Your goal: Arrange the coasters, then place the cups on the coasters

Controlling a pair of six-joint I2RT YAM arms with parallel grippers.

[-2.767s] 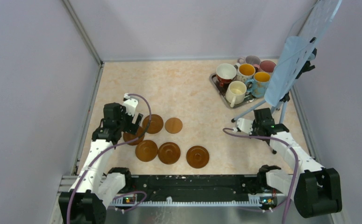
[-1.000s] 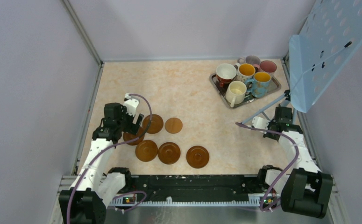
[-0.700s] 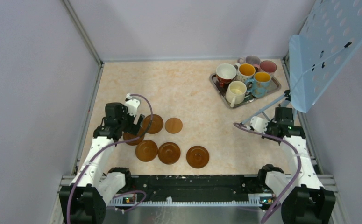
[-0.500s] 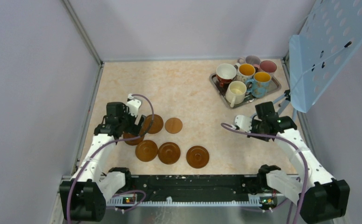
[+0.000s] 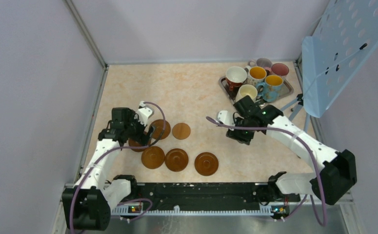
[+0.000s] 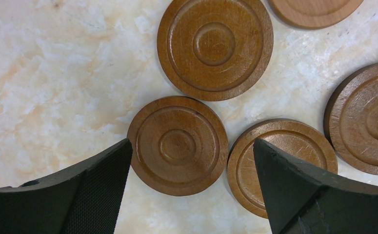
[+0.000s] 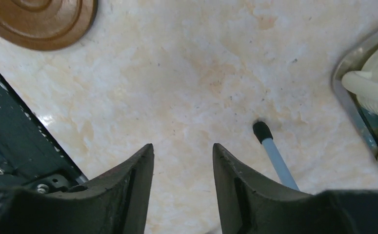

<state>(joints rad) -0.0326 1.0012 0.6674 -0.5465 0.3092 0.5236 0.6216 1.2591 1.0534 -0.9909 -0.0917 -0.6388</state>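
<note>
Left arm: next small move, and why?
Probably lower the open left gripper around the dark brown round wooden coaster framed between its jaws, then draw it aside. It lies touching or nearly touching the neighbouring brown wooden coaster, so the cluster looks too tight for cups.

Top view looked down from above and behind me; my wrist views faced down, close over the table (image 7: pixel 201 73). Left wrist and top shared the coasters (image 6: pixel 178 145).
</note>
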